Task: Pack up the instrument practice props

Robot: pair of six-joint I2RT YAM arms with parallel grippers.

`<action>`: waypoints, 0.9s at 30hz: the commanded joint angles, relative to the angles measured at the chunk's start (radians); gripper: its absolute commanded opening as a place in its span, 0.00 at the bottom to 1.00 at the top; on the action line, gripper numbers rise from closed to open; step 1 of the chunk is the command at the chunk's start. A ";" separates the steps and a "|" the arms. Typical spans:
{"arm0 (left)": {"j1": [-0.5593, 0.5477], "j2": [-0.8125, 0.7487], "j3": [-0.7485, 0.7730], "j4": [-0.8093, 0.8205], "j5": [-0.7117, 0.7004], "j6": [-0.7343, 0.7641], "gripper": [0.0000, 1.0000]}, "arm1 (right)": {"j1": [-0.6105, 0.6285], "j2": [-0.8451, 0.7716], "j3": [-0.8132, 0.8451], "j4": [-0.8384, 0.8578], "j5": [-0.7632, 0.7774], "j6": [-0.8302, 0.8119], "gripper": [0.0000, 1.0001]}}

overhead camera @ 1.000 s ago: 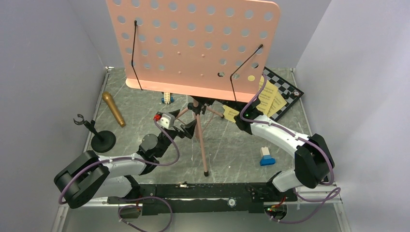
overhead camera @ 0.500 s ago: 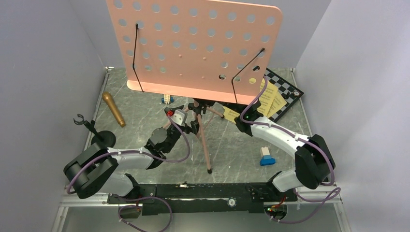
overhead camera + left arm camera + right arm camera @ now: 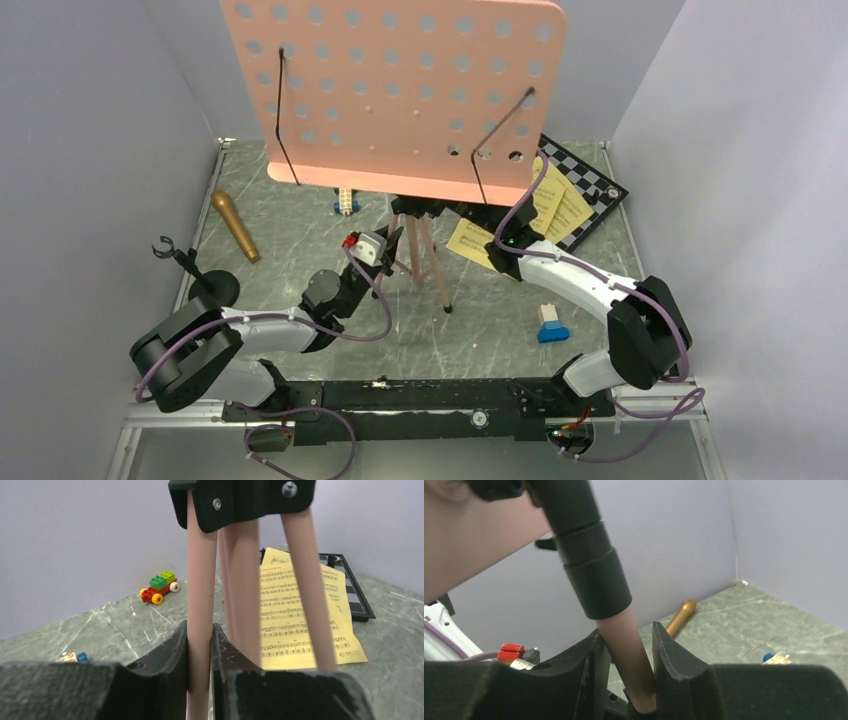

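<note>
**While left gripper point(image 3: 200, 635) and right gripper point(image 3: 624, 652) clamp it, pink tripod music stand with perforated desk point(image 3: 400, 90) stands upright**

Only wrist views show grips: left jaws tight on one pink leg, right jaws pinching pole just under black collar point(image 3: 594, 575). Top view shows pole near vertical, desk up, legs drawn together pointing down. Yellow sheet-music pages point(image 3: 295, 625) lie beyond left gripper, rightward.

Around me: plain pale lilac-grey walls point(image 3: 100, 150) on three sides | under me: grey-green marbled tabletop point(image 3: 500, 310), pale veins | light I see: soft, even
</note>
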 commanded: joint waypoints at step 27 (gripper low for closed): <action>-0.013 -0.105 -0.038 -0.094 0.032 -0.210 0.93 | 0.079 0.002 -0.050 -0.057 0.027 0.181 0.00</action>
